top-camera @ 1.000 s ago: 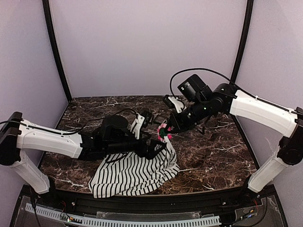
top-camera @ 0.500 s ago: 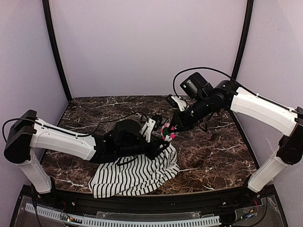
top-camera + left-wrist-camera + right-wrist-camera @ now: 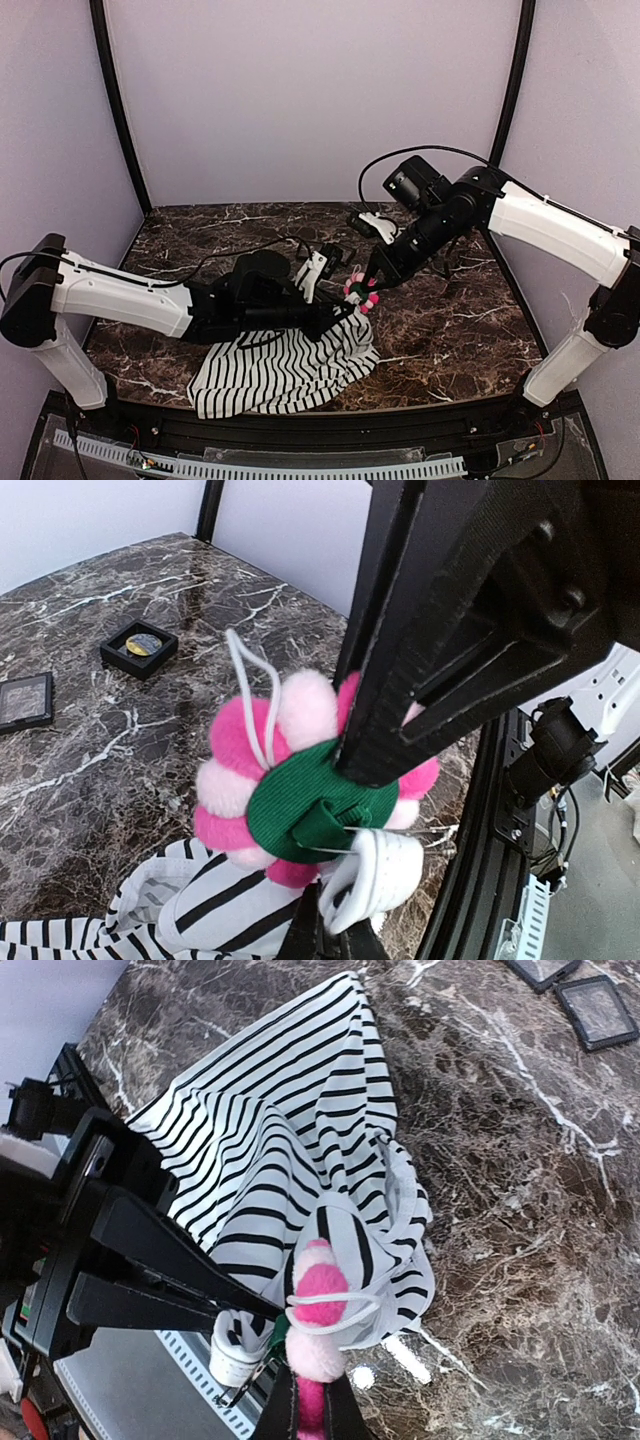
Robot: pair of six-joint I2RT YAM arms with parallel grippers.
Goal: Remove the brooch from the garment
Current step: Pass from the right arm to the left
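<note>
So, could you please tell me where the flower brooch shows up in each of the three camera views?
Top external: the brooch sits just right of centre, at the upper right corner of the striped garment.
Left wrist: the brooch fills the centre, its green middle facing the camera.
Right wrist: the brooch is at bottom centre, seen edge-on.
Shared landmark: the striped garment, right next to the brooch in every view.

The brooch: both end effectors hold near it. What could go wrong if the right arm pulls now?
A thin white loop lies over the brooch; it may snag and drag the garment along. The right end effector pinches soft petals, so it might slip off. The left end effector holds only a small fold of cloth just below, which a pull could tear free.
</note>
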